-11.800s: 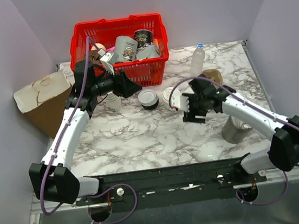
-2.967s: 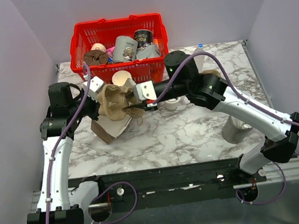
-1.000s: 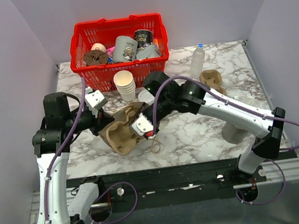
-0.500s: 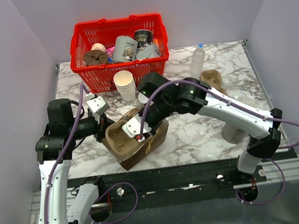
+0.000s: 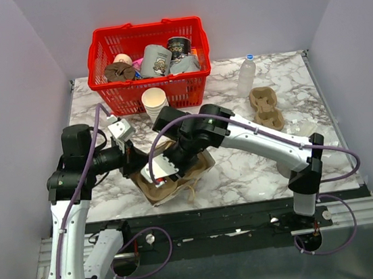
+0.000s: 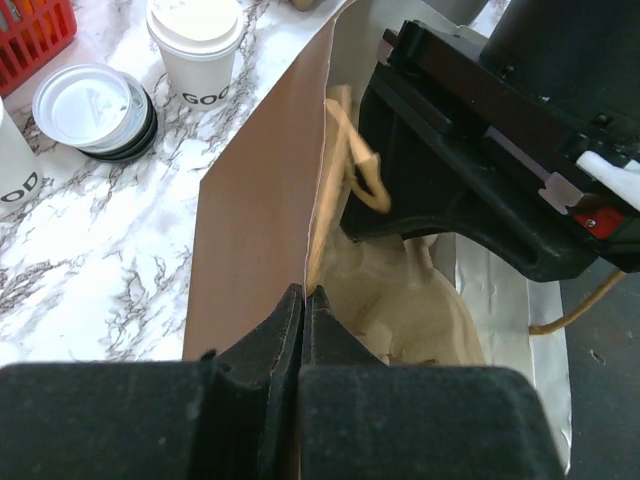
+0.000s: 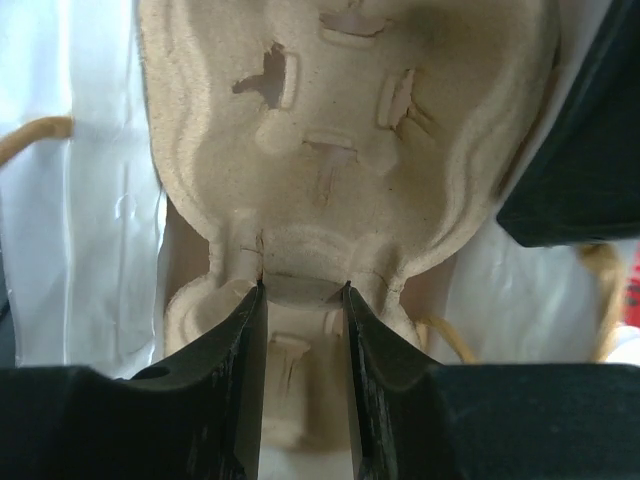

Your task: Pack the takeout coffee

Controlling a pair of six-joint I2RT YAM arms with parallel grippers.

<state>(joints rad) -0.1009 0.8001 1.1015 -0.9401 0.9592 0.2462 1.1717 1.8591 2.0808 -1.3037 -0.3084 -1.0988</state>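
A white marble-patterned table (image 5: 238,174) stands between plain pale lilac walls (image 5: 26,50). At the top centre of the overhead view a red basket (image 5: 142,26) holds grey printed mugs (image 5: 158,60) and other items. Just below the basket is a stack of paper cups (image 5: 155,102). A clear bottle (image 5: 246,74) stands upright at the upper right, with a moulded cardboard cup tray (image 5: 266,107) lying just below it. Near the bottom centre of the table sits a brown paper bag (image 5: 159,194) with its mouth open, and both arms meet there. The left gripper (image 5: 134,165) is at the bag's left side. In its wrist view its jaws are pressed together on the top edge of the bag wall, pinching the paper. The right gripper (image 5: 160,177) reaches down into the bag. Its wrist view shows the jaws clamped on the narrow middle ridge of a second cup tray (image 7: 340,130), which hangs inside the bag between its pale inner walls. The lidded cup (image 6: 195,45), white with dark lettering on its side, stands upright on the marble at the top of the left wrist view. It is outside the bag and apart from it, and a small pile of round lids (image 6: 90,97) lies just to its lower left. In the overhead view the right arm hides this cup.
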